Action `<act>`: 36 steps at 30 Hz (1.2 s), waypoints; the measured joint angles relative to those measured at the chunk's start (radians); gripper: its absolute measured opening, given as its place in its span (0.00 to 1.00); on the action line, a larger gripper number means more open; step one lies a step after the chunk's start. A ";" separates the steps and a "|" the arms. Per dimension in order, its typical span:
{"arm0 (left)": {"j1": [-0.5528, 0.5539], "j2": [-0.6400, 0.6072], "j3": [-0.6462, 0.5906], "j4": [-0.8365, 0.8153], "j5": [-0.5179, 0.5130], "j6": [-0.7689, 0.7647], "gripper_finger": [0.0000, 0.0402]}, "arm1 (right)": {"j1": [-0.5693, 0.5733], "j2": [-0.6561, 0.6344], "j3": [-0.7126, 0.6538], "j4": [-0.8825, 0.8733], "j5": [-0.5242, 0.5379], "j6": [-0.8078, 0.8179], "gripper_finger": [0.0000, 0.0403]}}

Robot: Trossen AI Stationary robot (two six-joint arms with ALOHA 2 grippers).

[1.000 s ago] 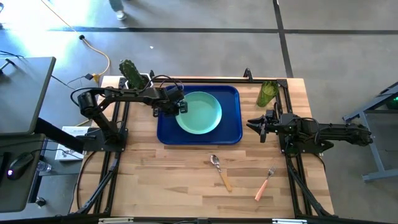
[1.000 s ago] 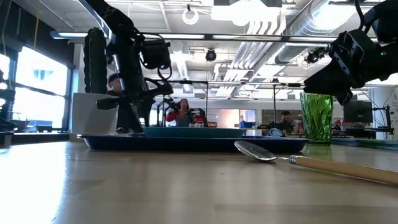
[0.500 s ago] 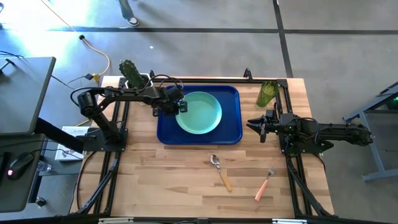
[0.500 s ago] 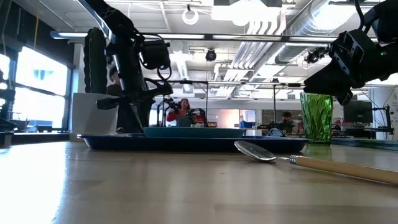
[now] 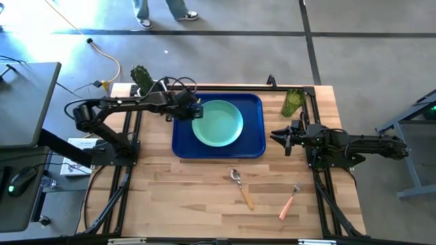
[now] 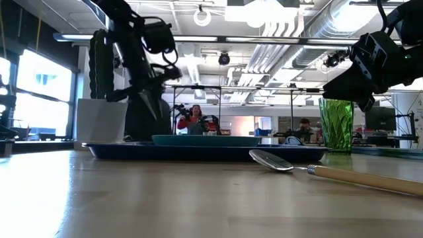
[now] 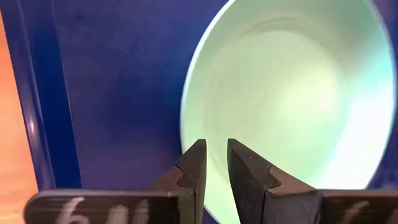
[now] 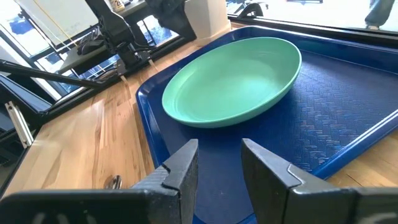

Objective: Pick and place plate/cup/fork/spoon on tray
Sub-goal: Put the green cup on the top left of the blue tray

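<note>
Open-plan room behind the table: exposed ceiling ducts, bright windows on the left, people seated at desks far back. In the high view a person's legs cross the grey floor beyond the far edge. Surface is a light wood table with black frame rails down both sides.

Far-left corner: cactus in a white pot. The tray sits far-centre on the table, long side left-right. The plate lies flat inside it, at the tray's middle; left and right parts of the tray floor are bare. Nothing on the plate.

The cup stands upright on the table just right of the tray, at the far-right corner. The spoon lies on the wood near of the tray, bowl towards the tray, handle pointing near-right. The fork lies right of the spoon, further near, tines pointing far.

Left gripper is over the tray's left part, at the plate's left rim, raised above it per the low view. Fingers slightly apart, narrow gap, nothing between them.

Right gripper hangs just off the tray's right edge, pointing left at the plate, near of the cup. Fingers apart, empty.
</note>
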 joint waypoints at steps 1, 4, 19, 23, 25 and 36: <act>0.000 -0.013 0.000 0.005 -0.001 0.014 0.14 | 0.000 0.000 0.000 0.000 0.000 0.000 0.28; -0.002 -0.056 0.000 0.020 -0.001 0.058 0.14 | 0.000 0.000 0.000 0.000 0.000 0.000 0.28; -0.009 -0.263 0.000 0.309 0.129 0.437 0.14 | 0.000 0.000 0.000 0.000 0.000 0.000 0.28; -0.009 -0.307 0.000 0.363 0.245 0.522 0.14 | 0.000 0.000 0.000 0.000 0.002 0.000 0.28; -0.009 -0.329 0.000 0.362 0.300 0.552 0.14 | -0.001 0.000 0.000 0.000 0.003 0.000 0.28; -0.009 -0.463 0.000 0.369 0.462 0.646 0.14 | -0.001 0.000 0.000 0.002 0.001 0.067 0.28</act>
